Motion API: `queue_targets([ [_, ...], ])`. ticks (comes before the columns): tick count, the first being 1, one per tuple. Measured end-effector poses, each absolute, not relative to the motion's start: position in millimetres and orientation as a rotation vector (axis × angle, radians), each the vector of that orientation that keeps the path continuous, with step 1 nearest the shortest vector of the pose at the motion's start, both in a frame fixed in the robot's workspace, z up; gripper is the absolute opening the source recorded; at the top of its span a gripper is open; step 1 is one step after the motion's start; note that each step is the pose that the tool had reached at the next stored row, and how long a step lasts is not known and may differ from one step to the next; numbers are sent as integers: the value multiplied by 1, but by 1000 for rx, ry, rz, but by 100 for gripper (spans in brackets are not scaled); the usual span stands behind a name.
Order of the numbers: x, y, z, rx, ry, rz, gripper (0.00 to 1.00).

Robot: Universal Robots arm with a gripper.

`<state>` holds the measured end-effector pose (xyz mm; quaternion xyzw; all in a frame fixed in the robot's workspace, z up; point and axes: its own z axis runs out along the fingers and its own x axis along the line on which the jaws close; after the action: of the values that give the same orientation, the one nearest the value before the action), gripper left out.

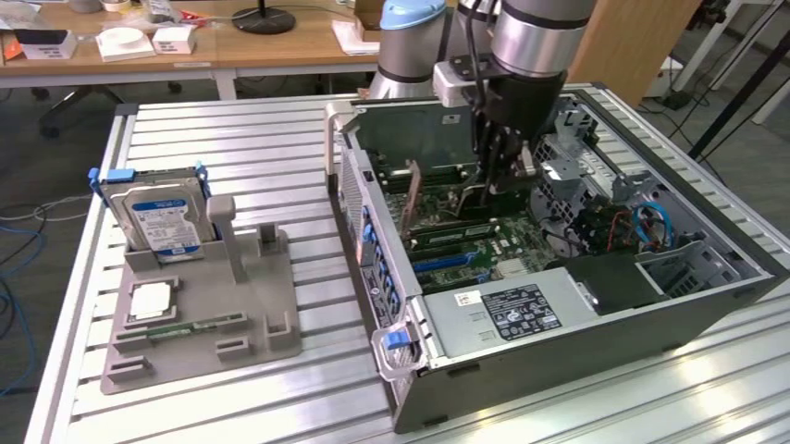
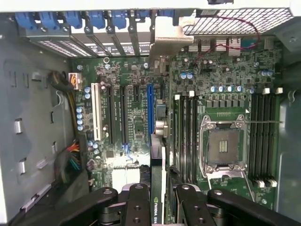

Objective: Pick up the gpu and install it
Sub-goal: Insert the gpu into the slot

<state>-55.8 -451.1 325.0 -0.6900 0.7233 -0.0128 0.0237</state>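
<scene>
Inside the open computer case (image 1: 543, 361), which lay on its side on the ribbed metal table (image 1: 247, 139), we saw the black fingers (image 2: 137, 202) clamped on the gpu (image 2: 158, 188), one against each flat face. The thin card stood upright and showed itself to us edge-on, with a small green mark near the grip. It hung over the green motherboard (image 2: 136, 122), close by a long blue slot (image 2: 150, 110); whether it touched the slot we could not tell. The case also held rows of narrow dark slots and a square, metal-framed processor socket (image 2: 225, 146). Well apart from the case, on the exterior view's left, a grey moulded holder (image 1: 265, 314) sat on the table. A boxy silver hard drive (image 1: 161, 217) with a blue-and-white label stood upright in it. A square silver chip (image 1: 151, 301) and a narrow green memory stick (image 1: 198, 326) lay flat in its recesses.
</scene>
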Motion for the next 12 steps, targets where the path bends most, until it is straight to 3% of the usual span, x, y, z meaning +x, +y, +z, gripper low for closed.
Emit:
queue_targets([
  [12, -58, -451, 312, -2126, 2248, -40, 26],
])
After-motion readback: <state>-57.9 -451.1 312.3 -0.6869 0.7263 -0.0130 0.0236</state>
